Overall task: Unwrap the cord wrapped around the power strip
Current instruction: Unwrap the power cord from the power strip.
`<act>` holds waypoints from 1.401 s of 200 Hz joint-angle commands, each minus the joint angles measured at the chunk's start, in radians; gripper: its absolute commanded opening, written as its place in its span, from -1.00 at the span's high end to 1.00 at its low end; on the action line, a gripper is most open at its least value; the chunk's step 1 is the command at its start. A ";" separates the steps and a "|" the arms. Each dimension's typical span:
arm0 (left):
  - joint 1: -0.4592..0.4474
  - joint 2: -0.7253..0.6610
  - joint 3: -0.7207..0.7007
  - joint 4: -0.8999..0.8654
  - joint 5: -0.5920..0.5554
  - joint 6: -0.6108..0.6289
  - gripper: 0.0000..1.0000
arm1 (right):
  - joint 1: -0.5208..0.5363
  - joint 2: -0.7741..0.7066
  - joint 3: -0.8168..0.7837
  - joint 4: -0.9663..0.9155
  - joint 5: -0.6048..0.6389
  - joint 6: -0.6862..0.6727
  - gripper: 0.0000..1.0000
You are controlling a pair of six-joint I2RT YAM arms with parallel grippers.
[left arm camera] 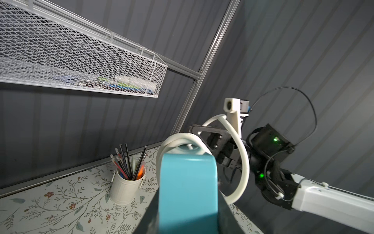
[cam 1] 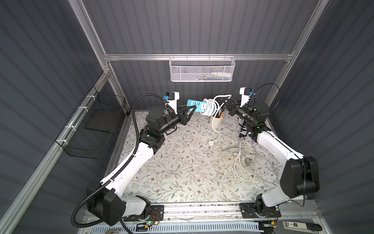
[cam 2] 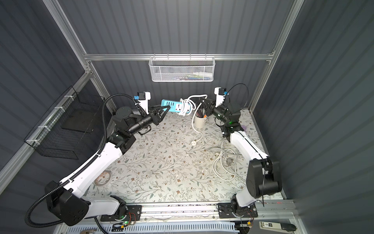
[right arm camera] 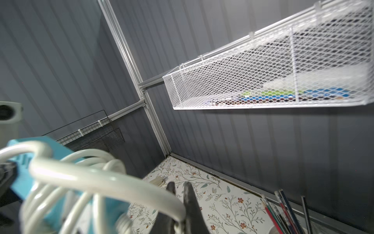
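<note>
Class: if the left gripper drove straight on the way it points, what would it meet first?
The left gripper holds the power strip; beyond its coiled cord, the right gripper looks first in line, though depth is unclear.

The table (cam 1: 182, 174) is lit from above, brightest toward its front edge, while the walls (cam 1: 202, 30) are left dim; the cord (right arm camera: 91, 178) is rendered blurred in the right wrist view.

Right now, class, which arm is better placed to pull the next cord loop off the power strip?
Probably right. The right gripper is shut on the cord beside the coils; the left gripper holds the power strip aloft by its blue end.
</note>
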 commanded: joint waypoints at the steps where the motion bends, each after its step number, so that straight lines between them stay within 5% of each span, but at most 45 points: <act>1: -0.004 0.001 0.000 0.125 -0.032 0.007 1.00 | 0.012 -0.100 -0.052 -0.140 -0.088 -0.045 1.00; 67: 0.006 0.112 0.095 0.251 0.009 -0.047 1.00 | 0.126 -0.239 -0.064 -0.576 -0.109 -0.273 1.00; 159: 0.006 0.107 0.147 0.269 0.060 -0.108 1.00 | 0.175 0.000 -0.133 -0.475 0.006 -0.205 1.00; 280: -0.027 0.046 -0.130 0.399 0.111 -0.325 1.00 | 0.049 0.289 0.275 -0.386 0.049 -0.047 1.00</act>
